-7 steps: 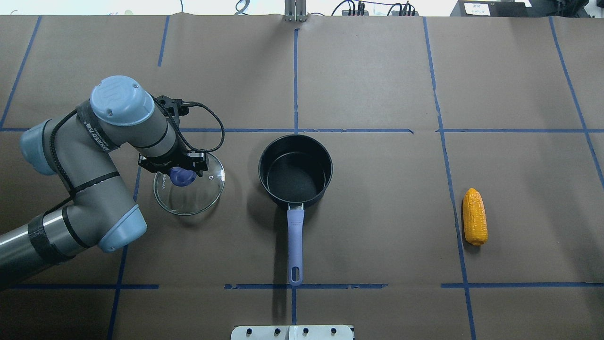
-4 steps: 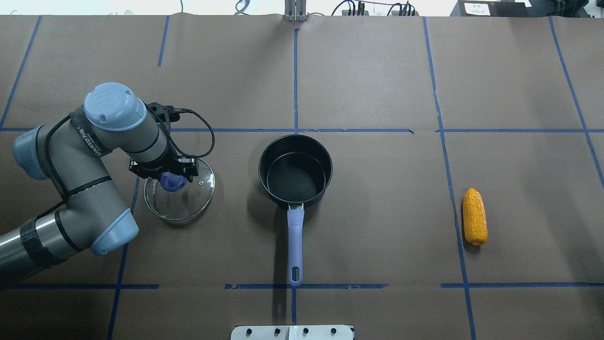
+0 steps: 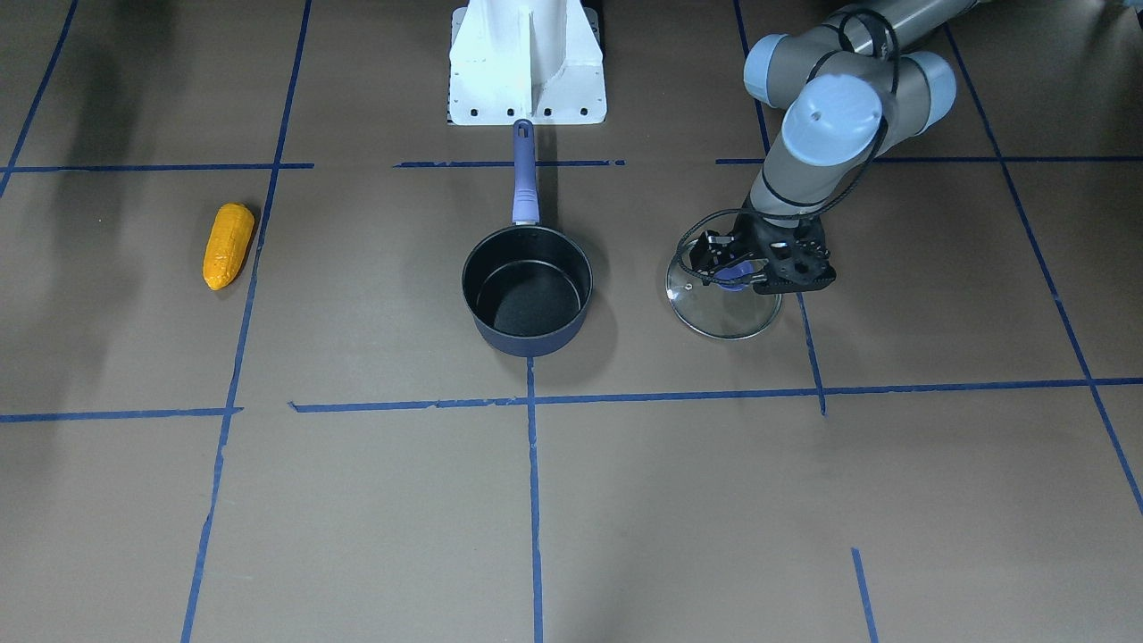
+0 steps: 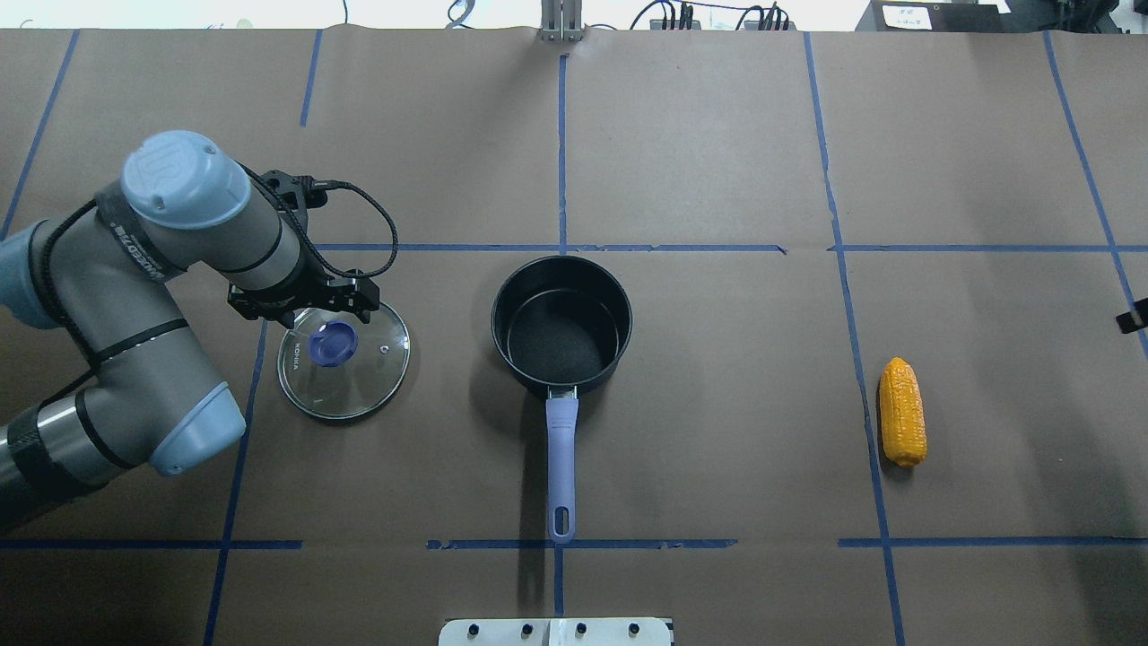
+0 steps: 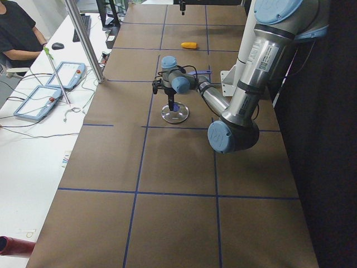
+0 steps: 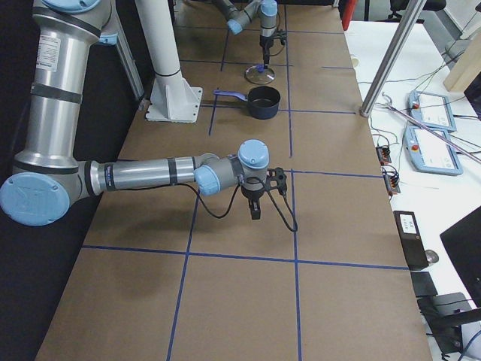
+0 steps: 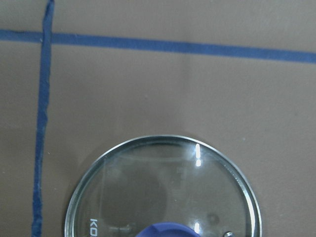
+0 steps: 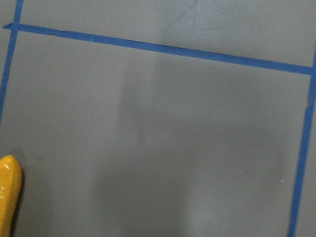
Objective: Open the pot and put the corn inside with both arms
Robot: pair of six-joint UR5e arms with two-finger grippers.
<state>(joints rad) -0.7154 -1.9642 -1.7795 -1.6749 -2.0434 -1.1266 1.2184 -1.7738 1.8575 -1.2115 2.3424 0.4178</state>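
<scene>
The pot [image 4: 558, 345] stands open at the table's middle, its purple-blue handle toward the robot; it also shows in the front view [image 3: 527, 295]. The glass lid [image 4: 363, 386] lies flat on the table left of the pot, its knob [image 4: 333, 344] bare. My left gripper [image 4: 305, 307] hangs just above and behind the knob, open and empty. The left wrist view shows the lid [image 7: 163, 182] below, with no fingers in view. The corn [image 4: 902, 411] lies alone at the right. My right gripper [image 6: 255, 213] points down over bare table to the right of the corn [image 8: 9, 192]; it is empty, but I cannot tell whether it is open or closed.
Blue tape lines cross the brown paper table cover [image 4: 717, 449]. The white base pedestal [image 3: 527, 62] stands behind the pot's handle. An operator [image 5: 17, 33] sits at a side desk with teach pendants [image 5: 39, 100].
My left arm carried the lid further left, set it on the table and let go of the knob, drawing up and back. A sliver of the right gripper has appeared at the overhead view's right edge.
</scene>
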